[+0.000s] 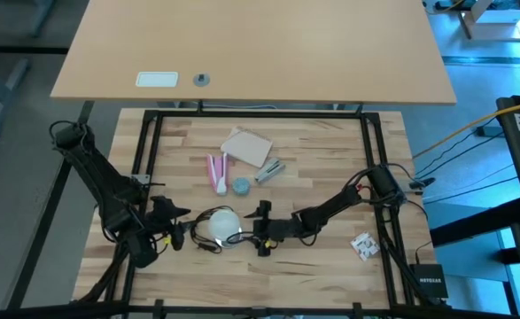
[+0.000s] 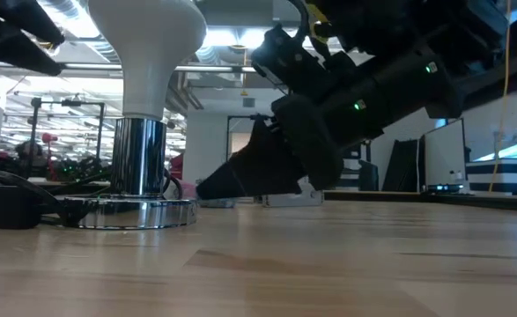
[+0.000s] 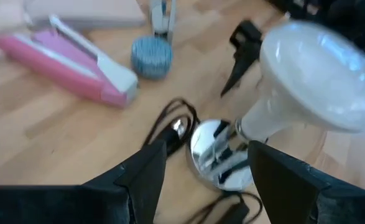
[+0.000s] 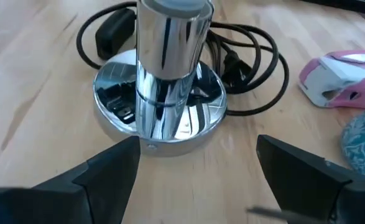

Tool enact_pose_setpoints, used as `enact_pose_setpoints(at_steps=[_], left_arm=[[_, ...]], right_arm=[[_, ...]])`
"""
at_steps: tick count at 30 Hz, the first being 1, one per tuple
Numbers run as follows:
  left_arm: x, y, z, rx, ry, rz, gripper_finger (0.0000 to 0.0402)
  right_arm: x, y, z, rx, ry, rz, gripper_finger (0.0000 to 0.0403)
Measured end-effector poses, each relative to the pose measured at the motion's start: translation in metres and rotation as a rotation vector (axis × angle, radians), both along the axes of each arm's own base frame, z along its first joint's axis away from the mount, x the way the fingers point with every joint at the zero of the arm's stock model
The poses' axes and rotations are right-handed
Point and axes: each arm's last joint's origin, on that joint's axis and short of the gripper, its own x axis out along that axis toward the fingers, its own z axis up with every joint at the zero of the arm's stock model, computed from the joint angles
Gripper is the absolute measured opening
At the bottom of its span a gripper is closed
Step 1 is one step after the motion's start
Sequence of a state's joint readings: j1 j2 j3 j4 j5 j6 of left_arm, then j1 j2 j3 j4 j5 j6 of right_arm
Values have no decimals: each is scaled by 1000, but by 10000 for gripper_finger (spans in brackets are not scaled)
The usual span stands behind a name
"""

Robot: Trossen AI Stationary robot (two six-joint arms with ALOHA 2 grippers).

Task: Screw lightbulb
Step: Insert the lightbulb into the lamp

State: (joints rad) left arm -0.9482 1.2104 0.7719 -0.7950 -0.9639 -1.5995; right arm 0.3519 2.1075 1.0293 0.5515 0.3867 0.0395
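Standing upright in its chrome socket base (image 4: 160,93), the lightbulb (image 1: 223,223) sits near the middle of the table (image 1: 330,146), dome up and neck down in the shiny column; the low view shows the white neck (image 2: 145,84) entering the chrome column (image 2: 141,158), which rises from a round mirrored foot. A black cord (image 4: 244,56) coils on the wood behind that foot.

Taking the bulb as the landmark, the left gripper (image 1: 175,232) hangs just beside it on one side with its two dark fingers (image 3: 138,180) partly open and nothing between them; its wrist view looks past them at the base and the dome (image 3: 319,71). The right gripper (image 1: 261,232) lies just beside the bulb on the opposite side, its fingers (image 4: 101,171) wider apart and empty, aimed at the chrome column.

Farther from the bulb, toward the table's back, lie a pink-and-white tool (image 1: 217,171), a small light-blue round cap (image 1: 241,186), a tan card (image 1: 246,147) and a grey clip (image 1: 269,170); a crumpled wrapper (image 1: 363,245) sits off beyond the right arm.

Judging from this, the bulb is seated but neither gripper has hold, so the step in hand looks like the approach for turning. The next move likely calls for one gripper to steady the base while the other closes gently on the dome and twists.
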Motion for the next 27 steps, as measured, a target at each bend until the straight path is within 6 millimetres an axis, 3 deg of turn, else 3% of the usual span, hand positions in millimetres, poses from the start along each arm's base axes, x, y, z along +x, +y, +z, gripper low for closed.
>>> enact_pose_setpoints(at_steps=[12, 27], left_arm=[[17, -26, -13, 18, 5, -127, 221], [34, -49, -68, 34, 55, -47, 221]], right_arm=[[1, 3, 1, 28, 6, 92, 328], [7, 5, 13, 60, -110, 205, 328]])
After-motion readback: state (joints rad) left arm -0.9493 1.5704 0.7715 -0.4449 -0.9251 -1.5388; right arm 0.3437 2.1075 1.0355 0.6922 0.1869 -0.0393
